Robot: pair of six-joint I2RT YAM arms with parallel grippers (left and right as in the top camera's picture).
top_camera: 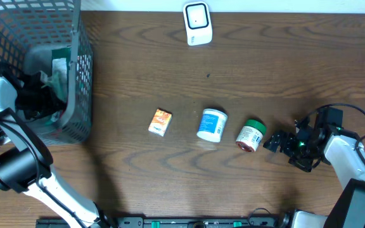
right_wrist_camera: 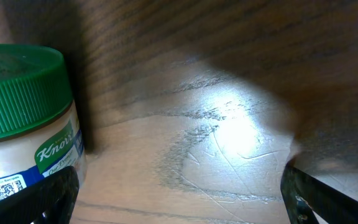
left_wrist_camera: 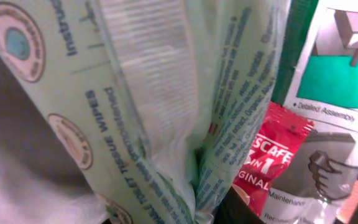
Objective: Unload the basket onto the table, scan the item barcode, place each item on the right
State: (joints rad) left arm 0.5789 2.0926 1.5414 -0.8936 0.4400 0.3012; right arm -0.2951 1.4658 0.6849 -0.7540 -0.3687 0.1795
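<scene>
**Item Pick-Up From Basket: Gripper and Item Positions**

The left gripper (top_camera: 42,95) is lowered into the mesh basket (top_camera: 82,82), probably because the next item to scan lies there. Its wrist view is filled by a pale green pack of toilet tissue wipes (left_wrist_camera: 154,112), creased down the middle as if pinched. The fingers are not visible, so it cannot be told whether they have closed on the pack. A red Nescafé sachet (left_wrist_camera: 269,155) and a green-and-white printed packet (left_wrist_camera: 340,81) lie just beside the pack. The overhead view resolves none of these.

Only the overhead view shows the barcode scanner (top_camera: 197,24), well apart from the basket. It also shows a row outside the basket: orange box (top_camera: 161,121), white tub (top_camera: 212,125), and Knorr jar (top_camera: 251,135) farthest out. The right gripper (top_camera: 276,142) sits beyond the jar, fingers spread wide and empty, apparently parked clear of the work.
</scene>
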